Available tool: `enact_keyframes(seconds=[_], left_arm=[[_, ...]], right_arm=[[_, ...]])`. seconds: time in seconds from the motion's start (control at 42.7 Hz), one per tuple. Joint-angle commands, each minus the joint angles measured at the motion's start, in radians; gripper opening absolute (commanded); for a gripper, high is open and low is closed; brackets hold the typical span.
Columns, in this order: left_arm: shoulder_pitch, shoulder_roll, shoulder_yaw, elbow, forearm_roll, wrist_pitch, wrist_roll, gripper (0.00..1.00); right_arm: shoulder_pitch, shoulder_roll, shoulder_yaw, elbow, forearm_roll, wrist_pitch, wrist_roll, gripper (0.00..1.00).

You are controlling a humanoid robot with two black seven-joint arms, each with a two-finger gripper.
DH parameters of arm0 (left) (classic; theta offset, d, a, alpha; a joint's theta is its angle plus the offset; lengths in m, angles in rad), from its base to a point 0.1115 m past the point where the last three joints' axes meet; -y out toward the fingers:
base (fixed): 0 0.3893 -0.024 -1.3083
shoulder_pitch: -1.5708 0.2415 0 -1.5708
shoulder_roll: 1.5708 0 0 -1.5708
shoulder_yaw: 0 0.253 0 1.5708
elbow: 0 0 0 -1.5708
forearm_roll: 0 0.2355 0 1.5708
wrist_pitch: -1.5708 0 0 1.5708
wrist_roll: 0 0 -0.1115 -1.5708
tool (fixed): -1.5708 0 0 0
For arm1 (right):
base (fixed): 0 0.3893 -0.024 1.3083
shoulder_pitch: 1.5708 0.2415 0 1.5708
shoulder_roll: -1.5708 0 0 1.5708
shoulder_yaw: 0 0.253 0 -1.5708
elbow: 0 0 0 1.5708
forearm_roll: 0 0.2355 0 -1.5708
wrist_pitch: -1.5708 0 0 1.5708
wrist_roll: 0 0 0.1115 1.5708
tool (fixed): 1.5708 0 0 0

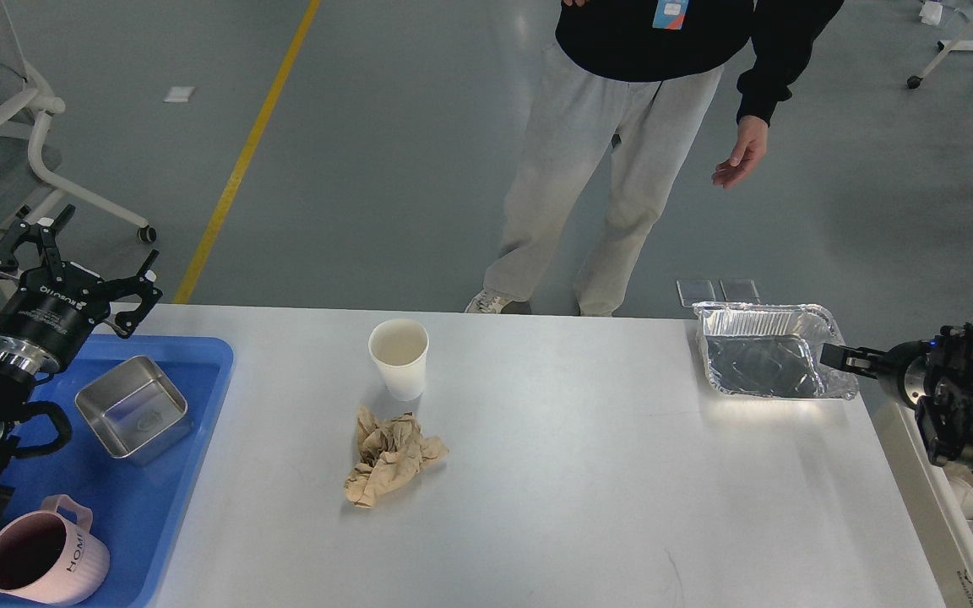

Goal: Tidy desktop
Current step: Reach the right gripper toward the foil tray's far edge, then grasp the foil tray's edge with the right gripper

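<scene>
The desktop (588, 490) carries a white paper cup (399, 357) standing upright, a crumpled brown paper wad (391, 456) just in front of it, and an empty foil tray (774, 361) at the far right corner. My left gripper (106, 241) hovers open and empty above the far left corner, over the back edge of a blue tray (174, 473). My right gripper (834, 355) reaches in from the right and points at the foil tray's right rim. It is seen side-on, so its fingers cannot be told apart.
The blue tray holds a square steel container (132, 407) and a pink mug (43, 561). A cream bin (905, 439) stands off the table's right end. A person (613, 169) stands close behind the far edge, one hand hanging above the foil tray's side.
</scene>
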Motion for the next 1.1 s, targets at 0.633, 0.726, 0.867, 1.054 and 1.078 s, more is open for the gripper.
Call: enact_keyframes(seconds=[0.633,0.726,0.867,1.054,1.078], left_arm=[[0.022,0.043,-0.009,-0.001,-0.002,-0.018,0.0,0.98],[0.024,0.045,-0.009,-0.001,0.0,-0.018,0.0,0.98],[0.024,0.045,-0.009,0.0,0.0,-0.018,0.0,0.98],[0.024,0.043,-0.008,0.0,0.0,-0.018,0.0,0.98],[0.024,0.043,-0.008,-0.001,0.0,-0.018,0.001,0.98]], right_arm=[[0.191,0.232,-0.052,0.009,0.112,0.051,0.046,0.96],[0.189,0.269,-0.118,0.008,0.112,0.057,0.046,0.96],[0.168,0.285,-0.178,0.006,0.111,0.056,0.045,0.96],[0.106,0.283,-0.228,-0.001,0.106,0.045,0.045,0.96],[0.099,0.282,-0.236,-0.001,0.106,0.042,0.045,0.95]])
